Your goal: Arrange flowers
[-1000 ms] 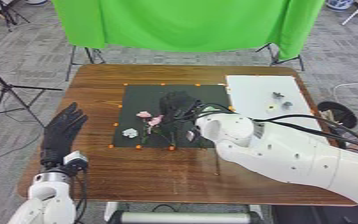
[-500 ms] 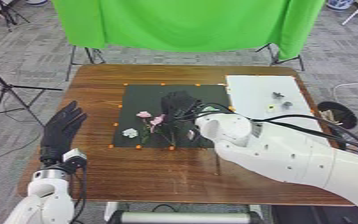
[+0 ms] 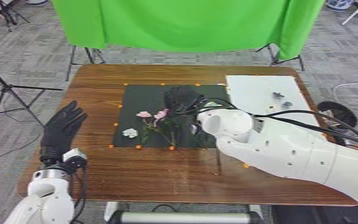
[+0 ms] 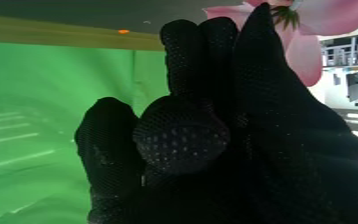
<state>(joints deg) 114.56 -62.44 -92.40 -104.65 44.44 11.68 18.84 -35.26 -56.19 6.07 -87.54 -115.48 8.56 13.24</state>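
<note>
Over dark mat [image 3: 138, 99], your right hand [image 3: 184, 99] hangs just beside pink flower [image 3: 161, 114]; wrist view has petals close by glove. Cannot tell whether hand grips flower. Second pink flower [image 3: 143, 114] lies just left of first, near mat's left side; white flower [image 3: 130, 133] lies nearer you, toward mat's near left corner. Green stems [image 3: 172, 136] run toward mat's near edge. At left edge of table [image 3: 100, 165], your left hand [image 3: 63, 127] has fingers straight, pointing to far side, holding nothing. White sheet [image 3: 246, 90] lies right of mat.
</note>
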